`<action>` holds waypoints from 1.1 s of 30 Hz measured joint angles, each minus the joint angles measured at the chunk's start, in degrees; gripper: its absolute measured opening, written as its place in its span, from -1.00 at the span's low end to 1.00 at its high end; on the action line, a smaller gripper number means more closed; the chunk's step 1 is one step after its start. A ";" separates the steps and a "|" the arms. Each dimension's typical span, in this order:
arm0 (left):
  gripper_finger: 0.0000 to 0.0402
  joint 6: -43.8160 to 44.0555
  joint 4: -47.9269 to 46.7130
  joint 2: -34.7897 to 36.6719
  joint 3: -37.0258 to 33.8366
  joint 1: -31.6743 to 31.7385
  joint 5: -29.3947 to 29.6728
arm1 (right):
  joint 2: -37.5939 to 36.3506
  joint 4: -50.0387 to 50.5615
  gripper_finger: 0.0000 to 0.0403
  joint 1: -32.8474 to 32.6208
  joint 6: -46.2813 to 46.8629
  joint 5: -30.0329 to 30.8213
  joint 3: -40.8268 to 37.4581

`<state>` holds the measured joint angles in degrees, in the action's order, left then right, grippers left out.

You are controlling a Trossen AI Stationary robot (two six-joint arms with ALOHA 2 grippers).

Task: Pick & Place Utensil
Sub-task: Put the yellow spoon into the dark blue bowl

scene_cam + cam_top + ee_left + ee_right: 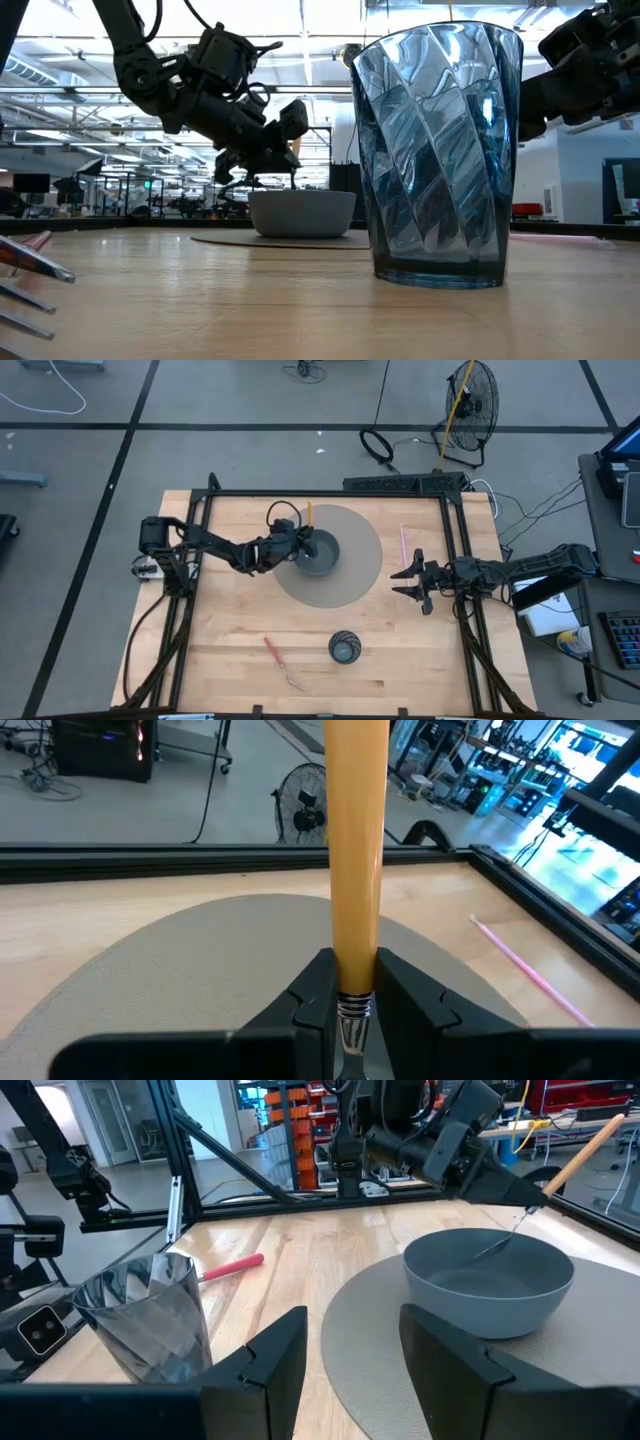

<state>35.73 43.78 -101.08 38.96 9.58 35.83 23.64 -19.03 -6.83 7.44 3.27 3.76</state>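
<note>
glass (438, 150) near front edge | left end effector (292, 543) clamps utensil (356, 850) over bowl (319, 552) | right end effector (412, 580) apart

utensil (358, 860): yellow handle, metal neck | tilted, tip in grey bowl (318, 552)

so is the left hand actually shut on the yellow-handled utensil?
Yes. The left hand has both fingers pressed against the yellow-handled utensil at its metal collar, holding it tilted over the grey bowl.
</note>
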 joint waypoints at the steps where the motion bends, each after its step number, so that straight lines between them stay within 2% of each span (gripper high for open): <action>1: -0.69 0.02 -0.11 0.00 0.00 0.00 0.00 | 0.02 0.00 -0.23 0.00 0.00 0.00 0.01; 6: -0.69 -0.25 -0.53 0.02 0.36 0.00 -0.16 | 0.02 -0.02 -0.23 0.00 0.00 0.07 0.01; 9: -0.69 -2.18 -1.01 -0.34 1.62 0.00 -2.28 | 0.02 -0.01 -0.23 0.00 0.00 0.09 0.00; 14: -0.78 -3.83 -3.58 -2.59 4.34 -0.02 -4.52 | 0.02 -0.02 -0.23 0.00 0.26 0.07 -0.01; 17: -0.79 -3.92 -5.33 -4.07 5.69 0.19 -4.37 | 0.04 0.02 -0.23 0.00 0.34 -0.04 0.01; 24: -0.62 -1.78 -8.21 -4.35 5.88 1.32 -2.64 | 0.54 0.49 -0.23 -0.02 0.82 -0.18 0.00; 33: -0.71 -0.75 -9.19 -4.35 5.88 1.33 -2.32 | 1.07 0.50 -0.23 -0.02 -0.19 -0.09 0.00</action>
<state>34.98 34.59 -105.43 44.84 10.92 33.52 24.71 -18.52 -6.85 7.25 3.18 3.76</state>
